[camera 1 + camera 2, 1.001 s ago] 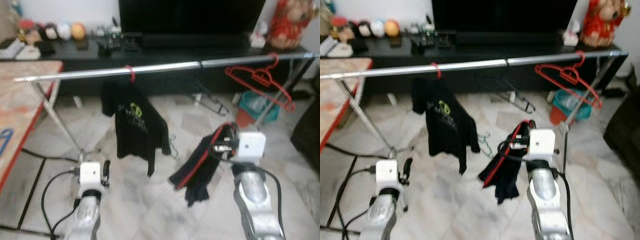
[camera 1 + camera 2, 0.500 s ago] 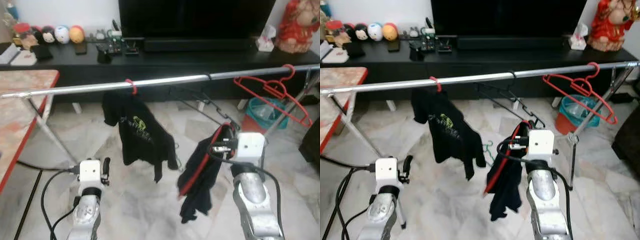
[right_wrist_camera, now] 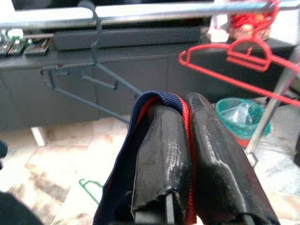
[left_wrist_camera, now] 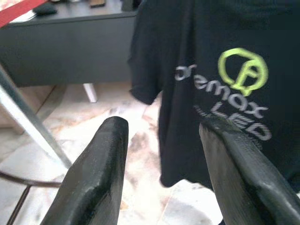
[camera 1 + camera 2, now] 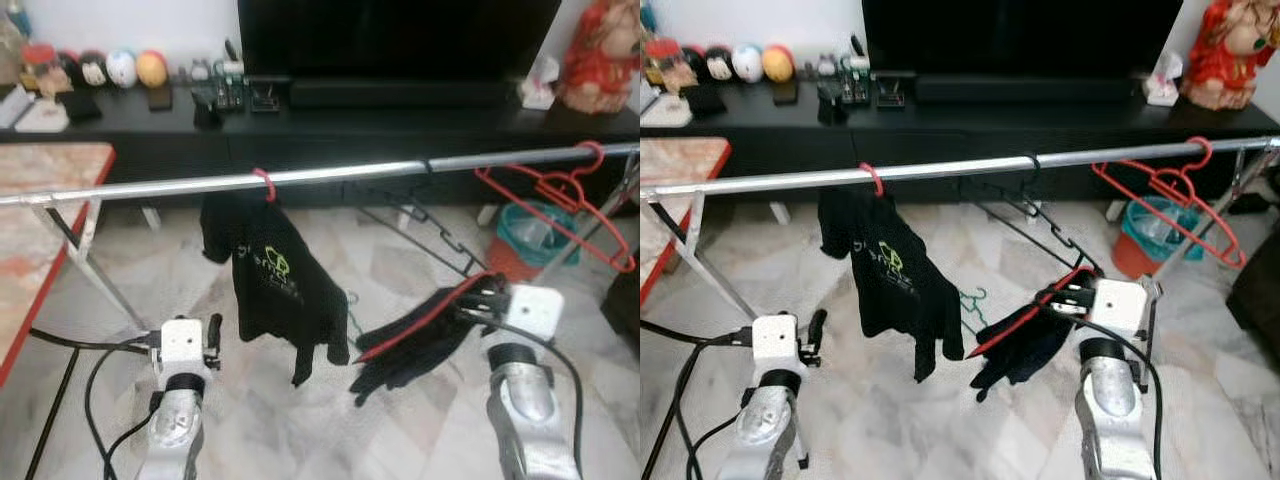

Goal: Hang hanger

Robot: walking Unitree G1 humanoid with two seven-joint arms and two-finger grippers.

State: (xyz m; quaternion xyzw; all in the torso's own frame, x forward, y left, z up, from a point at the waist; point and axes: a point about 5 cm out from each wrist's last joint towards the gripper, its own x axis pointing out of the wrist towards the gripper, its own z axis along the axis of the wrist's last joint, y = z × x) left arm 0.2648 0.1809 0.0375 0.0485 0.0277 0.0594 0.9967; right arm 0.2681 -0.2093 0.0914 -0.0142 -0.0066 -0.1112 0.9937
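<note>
Right gripper [image 5: 1068, 301] is clamped on a dark garment with red trim [image 5: 1025, 335], low and in front of the metal rail [image 5: 940, 168]. The right wrist view shows both black fingers [image 3: 164, 154] pressed together over a red-edged fold of the cloth [image 3: 161, 101]. No hanger frame can be made out inside the fabric; probably one is there, but the cloth hides it.

The garment trails from the claw toward the robot's left, long axis near level, sagging at the free end. The rail lies above and beyond the claw, running left to right across the scene. The bare stretch nearest the claw is between the black empty hanger [image 5: 1040, 205] and the red empty hanger [image 5: 1170, 190] near the rail's right end. The coming move looks like a lift up and forward to that stretch; the right arm is the nearer one.

Left gripper [image 5: 212, 335] hangs low with its fingers spread and holding nothing, just short of the black T-shirt [image 5: 275, 285] that hangs on a red hook [image 5: 265, 183] at the rail's left half.

The left wrist view gives the shirt's green and white print [image 4: 234, 89] up close. The right wrist view gives the black hanger's hook [image 3: 93, 18] over the rail.
</note>
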